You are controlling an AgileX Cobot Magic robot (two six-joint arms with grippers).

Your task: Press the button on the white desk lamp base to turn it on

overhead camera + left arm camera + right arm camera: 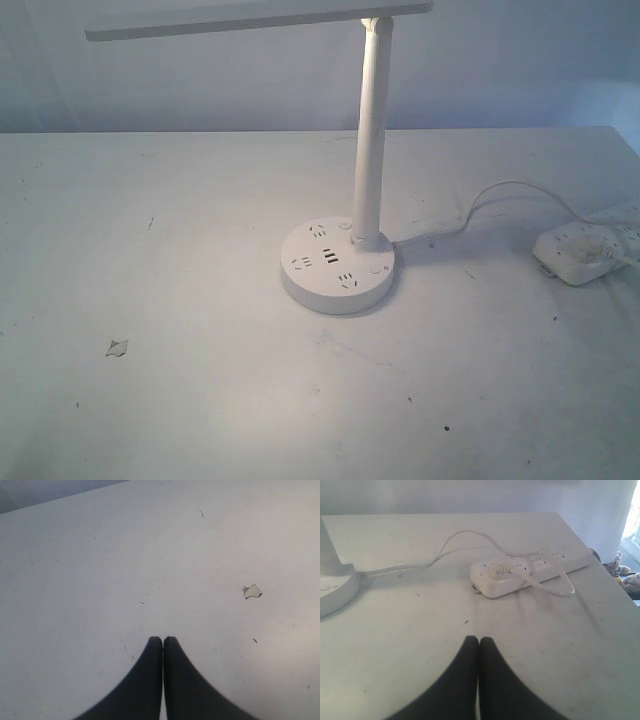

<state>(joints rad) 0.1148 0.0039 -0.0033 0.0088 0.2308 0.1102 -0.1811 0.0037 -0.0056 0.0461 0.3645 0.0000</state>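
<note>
The white desk lamp [370, 130] stands mid-table, its flat bar head crossing the top of the exterior view. Its round lamp base [338, 268] shows dark socket holes, USB slots and a small round button [378, 268] beside the pole. Part of the base [335, 592] shows at the edge of the right wrist view. Neither arm appears in the exterior view. My left gripper [163, 640] is shut with nothing in it, over bare table. My right gripper [479, 640] is shut and empty too, some way from the base.
A white oblong power strip [585, 250] lies at the table's right edge, with the lamp's cord [480, 205] plugged into it; the strip [530, 570] is ahead of my right gripper. A small torn scrap [118, 348] lies on the table's left, and the scrap [252, 591] shows near my left gripper.
</note>
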